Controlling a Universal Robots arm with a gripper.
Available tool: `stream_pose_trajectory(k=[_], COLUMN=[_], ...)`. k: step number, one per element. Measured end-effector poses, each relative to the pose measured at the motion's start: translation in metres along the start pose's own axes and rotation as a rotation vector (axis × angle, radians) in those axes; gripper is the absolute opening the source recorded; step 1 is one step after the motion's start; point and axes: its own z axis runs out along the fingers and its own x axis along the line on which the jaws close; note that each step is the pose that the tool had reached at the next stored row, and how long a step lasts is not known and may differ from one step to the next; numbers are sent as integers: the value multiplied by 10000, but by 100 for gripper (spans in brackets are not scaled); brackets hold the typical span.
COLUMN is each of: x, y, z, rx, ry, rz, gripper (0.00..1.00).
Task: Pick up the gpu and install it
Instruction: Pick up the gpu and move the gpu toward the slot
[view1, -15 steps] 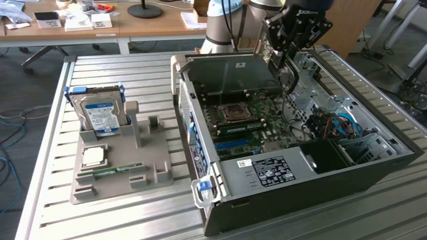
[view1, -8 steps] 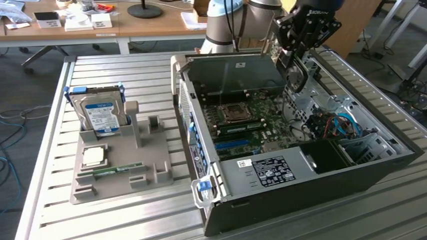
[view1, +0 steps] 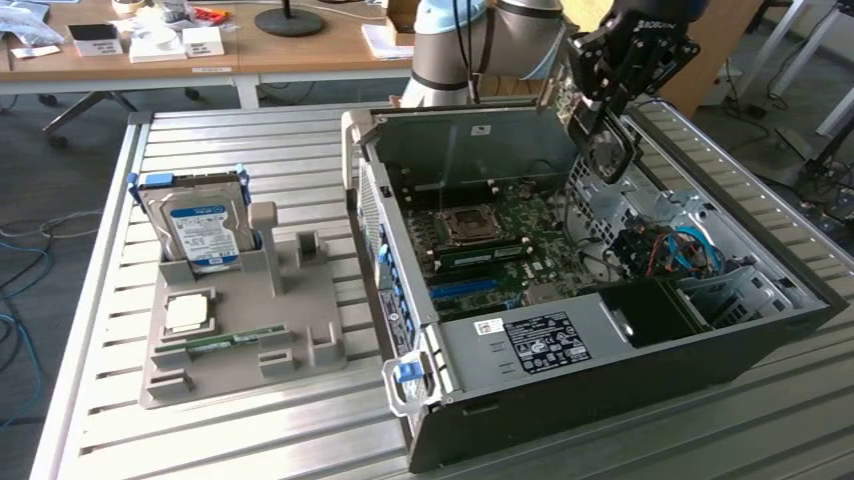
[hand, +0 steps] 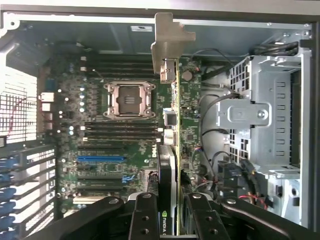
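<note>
Right now the hand (view1: 603, 105) is closed on the gpu (view1: 611, 150), its jaws pinching the card across its two flat faces. The card hangs on edge above the open computer case (view1: 747, 330), over the case's motherboard (hand: 125, 125) and not yet seated in it. In the wrist view the card's silver bracket (hand: 167, 35) sits at the end farthest from the hand, toward the case's plain side wall. I judge the card light and stiff but fragile. The bare board and fan should not be squeezed hard, and the contact edge is best left untouched. The present hold, cooler on one side and board on the other, seems sound, though the smooth cooler could let the card pivot.
</note>
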Motion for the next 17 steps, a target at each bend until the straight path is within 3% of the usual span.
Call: stream_pose_trajectory(k=[4, 17], x=[-82, -131], y=[2, 2], z=[2, 4], rx=[-1, 6], ry=[0, -22], rz=[-2, 263], gripper=[27, 27])
